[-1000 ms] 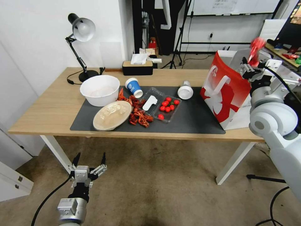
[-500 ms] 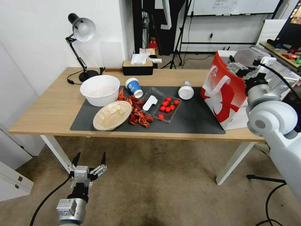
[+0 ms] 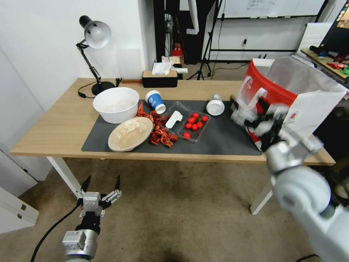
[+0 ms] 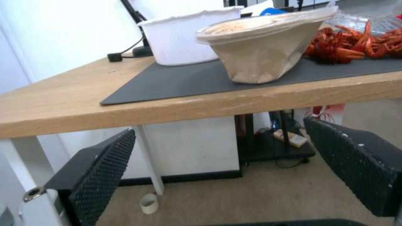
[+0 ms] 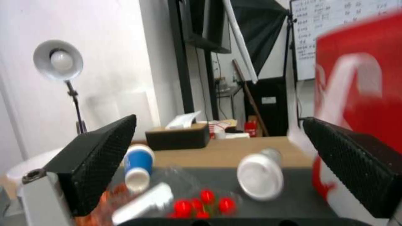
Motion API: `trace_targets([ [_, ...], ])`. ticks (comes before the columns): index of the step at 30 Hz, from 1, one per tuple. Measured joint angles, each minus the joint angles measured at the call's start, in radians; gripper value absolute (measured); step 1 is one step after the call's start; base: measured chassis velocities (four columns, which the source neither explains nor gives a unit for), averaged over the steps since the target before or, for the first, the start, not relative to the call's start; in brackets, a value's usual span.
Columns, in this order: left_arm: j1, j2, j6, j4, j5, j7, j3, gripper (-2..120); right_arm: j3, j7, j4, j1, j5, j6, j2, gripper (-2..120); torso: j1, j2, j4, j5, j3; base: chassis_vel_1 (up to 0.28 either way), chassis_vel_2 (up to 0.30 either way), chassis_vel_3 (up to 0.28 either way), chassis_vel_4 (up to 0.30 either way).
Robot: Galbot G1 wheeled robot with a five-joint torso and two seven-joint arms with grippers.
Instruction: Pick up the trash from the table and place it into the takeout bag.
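right gripper (image 3: 254,118): over the right end of the dark mat (image 3: 218,140), just in front of the takeout bag's red panel; fingers spread wide, nothing between them; motion-blurred in head view
left gripper (image 3: 100,184): parked low, below and in front of the tabletop's near edge; fingers apart, empty
takeout bag (image 3: 291,98): upright on the right end of the tabletop (image 3: 54,127), mouth open, foil lining visible, white handle hanging over the red face
white lidded cup (image 3: 215,105): on its side on the mat, lid facing the robot, between the tomato tray and the bag; nearest trash item to the right gripper, not touching it
blue-and-white paper cup (image 3: 155,101): tipped over on the mat, just right of the white bowl (image 3: 115,104)
beige oval lid (image 3: 130,133): near edge of the mat, in front of the bowl; wrist view shows it capping a pale paper bowl
clear plastic container: flat on the mat with a white piece (image 3: 173,119) on it, just left of the tomato tray (image 3: 195,124)
crayfish shells (image 3: 160,133): red pile between the beige lid and the tomato tray
rear of tabletop: desk lamp (image 3: 92,51) at left, black tissue box (image 3: 159,78) mid
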Motion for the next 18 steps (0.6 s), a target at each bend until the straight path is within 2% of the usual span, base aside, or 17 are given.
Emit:
trace_targets([
  [1,-0.002,0.002,-0.001,0.003,0.0,0.004,0.001,100,-0.008,-0.029,-0.045,-0.053,-0.088,0.103,0.028,100,0.0,0.0,0.0004,-0.0001,0.0,0.0,0.0,0.0,0.0],
  [2,-0.002,0.002,-0.001,0.003,0.0,0.004,0.001,100,-0.008,-0.029,-0.045,-0.053,-0.088,0.103,0.028,100,0.0,0.0,0.0004,-0.0001,0.0,0.0,0.0,0.0,0.0],
  [3,-0.004,0.003,-0.002,0.006,0.0,0.01,0.001,100,-0.013,-0.043,-0.087,-0.094,-0.161,0.196,0.058,100,0.0,0.0,0.0003,0.0007,0.0,0.0,0.0,0.0,0.0],
  [5,-0.01,0.004,-0.006,0.011,0.0,0.019,0.003,100,-0.016,-0.047,-0.148,-0.17,-0.223,0.307,0.116,100,0.0,0.0,0.0004,0.0004,0.0,0.0,0.0,0.0,0.0],
  [6,-0.01,0.004,-0.006,0.011,0.0,0.019,0.003,100,-0.016,-0.047,-0.148,-0.17,-0.223,0.307,0.116,100,0.0,0.0,0.0004,0.0004,0.0,0.0,0.0,0.0,0.0],
  [8,-0.018,0.004,-0.008,0.018,0.0,0.023,0.009,100,-0.022,-0.051,-0.252,-0.233,-0.233,0.39,0.166,100,0.0,0.0,0.0003,0.0001,0.0,0.0,0.0,0.0,0.0],
  [9,-0.018,0.004,-0.008,0.018,0.0,0.023,0.009,100,-0.022,-0.051,-0.252,-0.233,-0.233,0.39,0.166,100,0.0,0.0,0.0003,0.0001,0.0,0.0,0.0,0.0,0.0],
  [11,-0.024,0.003,-0.011,0.026,0.003,0.024,0.014,100,-0.037,-0.071,-0.355,-0.253,-0.224,0.446,0.194,100,0.0,0.0,0.0001,0.0007,0.0,0.0,0.0,0.0,0.0],
  [18,-0.023,0.001,-0.011,0.028,0.007,0.025,0.02,100,-0.045,-0.088,-0.396,-0.259,-0.176,0.451,0.213,100,0.0,0.0,0.0005,-0.0001,0.0,0.0,0.0,0.0,0.0],
])
